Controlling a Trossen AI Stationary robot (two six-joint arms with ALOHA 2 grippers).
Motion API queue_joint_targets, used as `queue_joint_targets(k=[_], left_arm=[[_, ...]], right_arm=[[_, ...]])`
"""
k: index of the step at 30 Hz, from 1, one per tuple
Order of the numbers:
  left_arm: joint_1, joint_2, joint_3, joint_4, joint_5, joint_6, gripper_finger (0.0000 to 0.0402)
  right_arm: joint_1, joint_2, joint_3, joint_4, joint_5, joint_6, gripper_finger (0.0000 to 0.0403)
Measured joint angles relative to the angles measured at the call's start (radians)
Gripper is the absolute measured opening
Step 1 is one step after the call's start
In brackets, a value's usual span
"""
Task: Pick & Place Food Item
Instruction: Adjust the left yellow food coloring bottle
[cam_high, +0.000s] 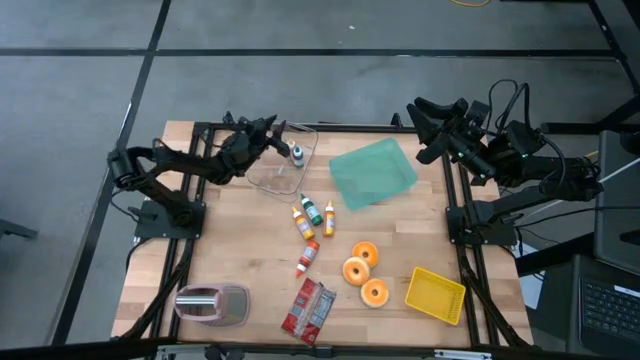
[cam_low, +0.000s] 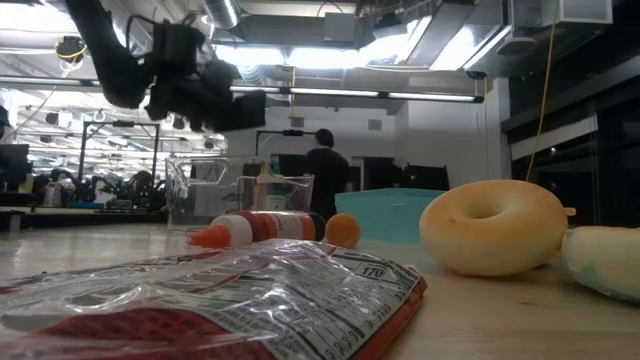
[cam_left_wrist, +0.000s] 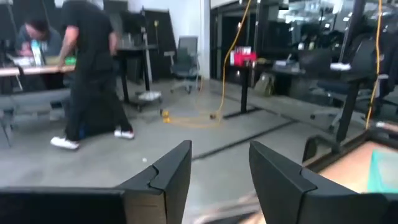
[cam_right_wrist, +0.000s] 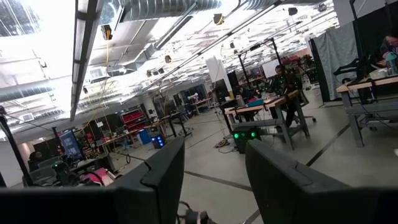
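Observation:
A clear plastic bin stands at the table's far side, with a small bottle upright inside it; the low view shows the bin and the bottle too. My left gripper hovers above the bin's far left corner, pointing level and open, with nothing between its fingers. Several small sauce bottles lie on the table near the bin. Three donuts and a red snack packet lie toward the near edge. My right gripper waits high at the far right, open and empty.
A teal tray lies right of the bin. A yellow tray sits at the near right and a pink appliance at the near left. People move in the room beyond the table.

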Motion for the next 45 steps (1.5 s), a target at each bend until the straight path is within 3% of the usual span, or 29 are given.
queue_joint_targets(k=[5, 9, 11, 13, 17, 21, 25, 30, 36, 39, 45], left_arm=[[-0.023, -0.101, 0.042, -0.031, 0.047, -0.008, 0.0157], [-0.061, -0.209, 0.123, -0.167, 0.242, -0.114, 0.0157], [-0.083, -0.257, 0.199, -0.365, 0.38, -0.163, 0.0157], [-0.128, -0.283, 0.294, -0.653, 0.453, -0.146, 0.0157], [-0.25, -0.283, 0.494, -1.221, 0.472, -0.023, 0.0157], [-0.338, -0.257, 0.635, -1.498, 0.517, -0.179, 0.0157], [-0.448, -0.256, 0.663, -1.534, 0.524, -0.391, 0.0157], [-0.603, -0.233, 0.663, -1.639, 0.38, -0.583, 0.0158], [-0.788, -0.127, 0.662, -1.661, 0.252, -0.431, 0.0158], [-0.817, -0.06, 0.662, -1.664, 0.255, -0.416, 0.0158], [-0.804, 0.037, 0.662, -1.608, 0.389, -0.756, 0.0157]], right_arm=[[0.0, 0.0, 0.0, 0.014, -0.023, -0.001, 0.0168], [0.0, 0.0, 0.0, 0.02, -0.026, -0.031, 0.0168], [0.0, 0.0, 0.0, 0.02, -0.029, -0.049, 0.0168], [0.0, 0.0, 0.0, 0.02, -0.041, -0.067, 0.0168], [0.0, 0.0, 0.0, 0.02, -0.045, -0.103, 0.0168], [0.0, 0.0, 0.0, 0.019, -0.045, -0.137, 0.0168], [0.0, 0.0, 0.0, 0.014, -0.045, -0.154, 0.0168], [0.0, 0.0, 0.0, -0.024, -0.046, -0.176, 0.0168], [0.0, 0.0, 0.0, -0.091, -0.077, -0.173, 0.0168], [0.0, 0.0, 0.0, -0.094, -0.112, -0.173, 0.0168], [0.0, 0.0, 0.0, -0.094, -0.129, -0.153, 0.0168]])
